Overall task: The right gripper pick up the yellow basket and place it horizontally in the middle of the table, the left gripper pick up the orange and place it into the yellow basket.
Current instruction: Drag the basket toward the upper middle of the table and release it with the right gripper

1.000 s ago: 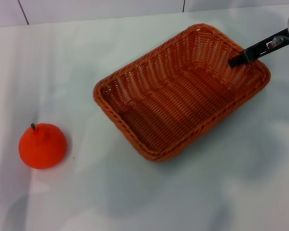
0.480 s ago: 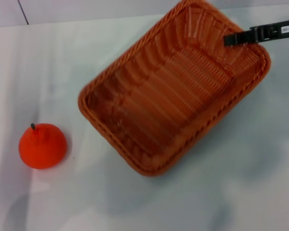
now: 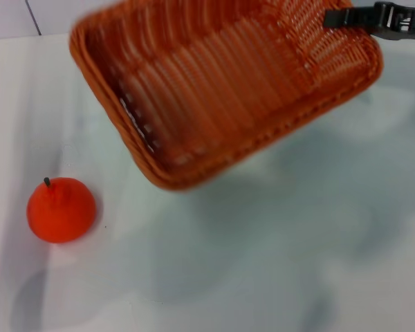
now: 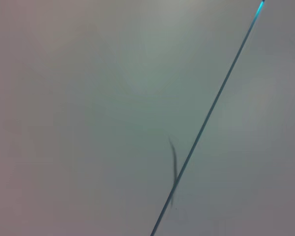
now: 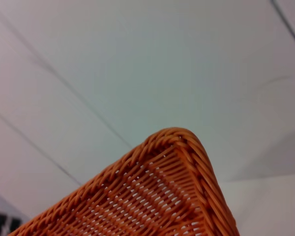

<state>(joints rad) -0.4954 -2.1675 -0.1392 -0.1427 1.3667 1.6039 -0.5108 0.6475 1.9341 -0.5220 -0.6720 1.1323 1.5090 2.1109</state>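
The orange-brown woven basket [image 3: 214, 90] hangs in the air at the top of the head view, tilted, its shadow on the table below. My right gripper [image 3: 346, 19] is shut on the basket's far right rim; one black finger with a white label shows inside the wall. The right wrist view shows a corner of the basket [image 5: 162, 196] close up. The orange [image 3: 61, 209] with its dark stem sits on the white table [image 3: 277, 263] at the left. My left gripper is out of view.
The left wrist view shows only a pale surface with a thin dark seam line [image 4: 206, 118]. A tiled wall edge [image 3: 28, 17] runs along the back of the table.
The right gripper has lifted the basket off the table and swung it up and leftward, turning it. The orange has not moved.
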